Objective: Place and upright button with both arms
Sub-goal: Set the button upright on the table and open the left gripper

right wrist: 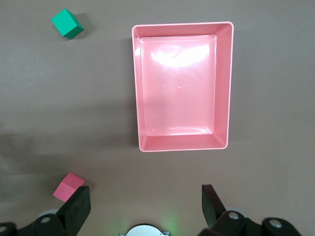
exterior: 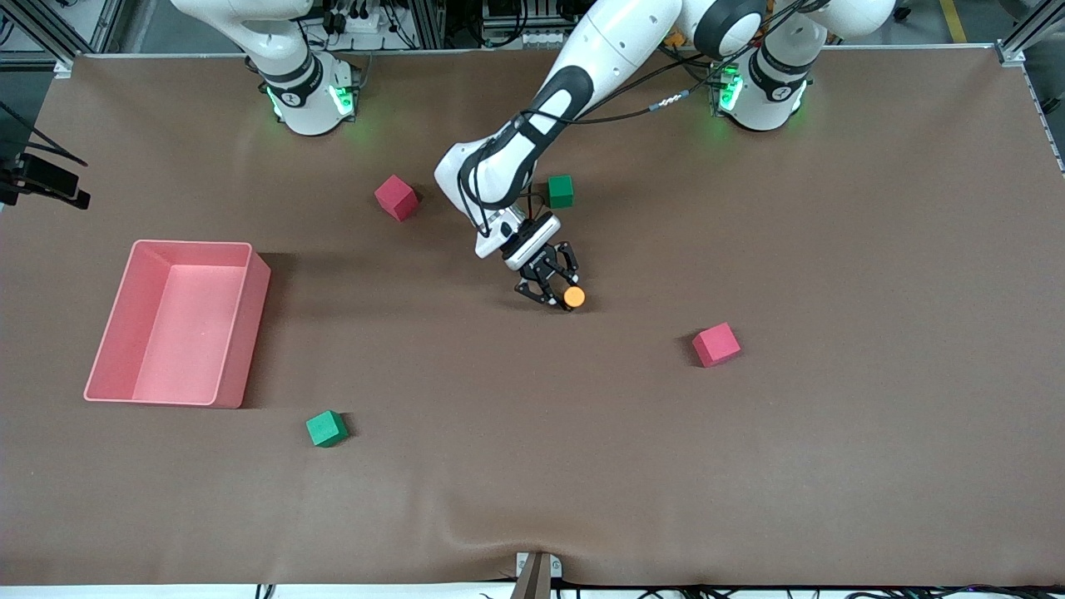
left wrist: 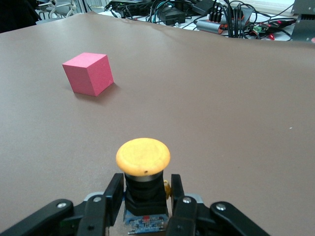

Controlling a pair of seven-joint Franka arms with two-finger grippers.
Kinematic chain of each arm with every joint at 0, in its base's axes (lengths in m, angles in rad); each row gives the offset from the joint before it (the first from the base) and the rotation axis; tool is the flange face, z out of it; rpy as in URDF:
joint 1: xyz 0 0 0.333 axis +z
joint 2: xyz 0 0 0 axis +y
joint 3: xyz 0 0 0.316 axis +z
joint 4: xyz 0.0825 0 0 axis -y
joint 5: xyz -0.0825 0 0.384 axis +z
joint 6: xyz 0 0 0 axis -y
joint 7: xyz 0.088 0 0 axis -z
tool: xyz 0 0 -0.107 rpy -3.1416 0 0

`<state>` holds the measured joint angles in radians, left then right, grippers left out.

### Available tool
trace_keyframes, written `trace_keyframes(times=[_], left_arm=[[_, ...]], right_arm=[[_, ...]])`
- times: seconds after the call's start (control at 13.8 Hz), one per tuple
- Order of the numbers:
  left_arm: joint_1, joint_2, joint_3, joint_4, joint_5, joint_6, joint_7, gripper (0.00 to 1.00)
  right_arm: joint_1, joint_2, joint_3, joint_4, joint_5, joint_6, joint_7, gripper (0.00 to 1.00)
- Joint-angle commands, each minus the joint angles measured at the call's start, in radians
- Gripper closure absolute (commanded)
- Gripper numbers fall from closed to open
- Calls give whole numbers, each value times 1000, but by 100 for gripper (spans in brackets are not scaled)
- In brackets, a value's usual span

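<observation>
The button, an orange round cap on a black body, stands upright on the brown table near its middle. My left gripper is low at the table, with its fingers on either side of the button's black body. In the left wrist view the button shows cap up between the fingers, which close on its body. My right gripper is open and empty, held high near its own base over the table. It is at the left edge of the front view.
A pink bin stands toward the right arm's end and also shows in the right wrist view. Red cubes and green cubes lie scattered around the button.
</observation>
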<state>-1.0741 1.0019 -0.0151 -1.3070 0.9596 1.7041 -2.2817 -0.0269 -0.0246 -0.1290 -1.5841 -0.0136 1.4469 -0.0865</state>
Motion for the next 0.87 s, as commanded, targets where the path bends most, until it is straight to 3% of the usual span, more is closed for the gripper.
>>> trace_keyframes(times=[0.0, 0.07, 0.14, 0.29, 0.43, 0.65, 0.8], left_arm=[[-24, 20, 9, 20, 31, -21, -16, 99], [-26, 20, 11, 20, 31, -21, -16, 96], [-26, 18, 11, 23, 30, -20, -16, 82], [-26, 17, 9, 21, 30, -20, -13, 38], [-27, 15, 7, 20, 28, -20, -15, 25], [-27, 8, 4, 21, 27, -20, -10, 21], [-27, 3, 4, 21, 28, -21, -9, 0]], right_arm=[[1, -3, 0, -1, -5, 1, -9, 0], [1, -5, 0, -2, -5, 0, -9, 0], [2, -5, 0, -2, -5, -5, -9, 0], [15, -6, 2, 1, -5, -7, 1, 0], [34, -12, 2, 4, -5, -10, 13, 0], [36, -14, 5, 44, -2, -55, 57, 0], [38, -14, 6, 65, 3, -59, 80, 0]])
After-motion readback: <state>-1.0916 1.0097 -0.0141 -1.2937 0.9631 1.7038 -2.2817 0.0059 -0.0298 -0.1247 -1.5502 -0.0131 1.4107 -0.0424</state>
